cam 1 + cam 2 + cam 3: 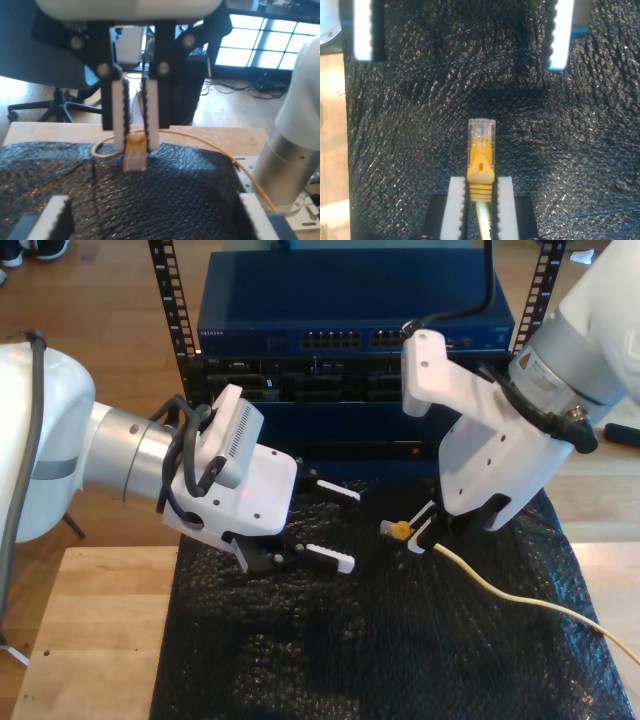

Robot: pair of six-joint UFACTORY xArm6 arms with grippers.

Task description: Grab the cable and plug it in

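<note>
Cable (481, 165) plug toward open fingers (559, 35)

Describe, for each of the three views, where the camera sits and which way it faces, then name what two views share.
First wrist view: rides my first gripper, faces across the black mat at my second gripper pinching the cable; its own open fingers show.
Second wrist view: rides my second gripper, looks along the plug toward my first gripper's open fingers.
Exterior view: off the arms, looks down at both arms before the switch rack.
Shared: both wrist views show the plug.
</note>
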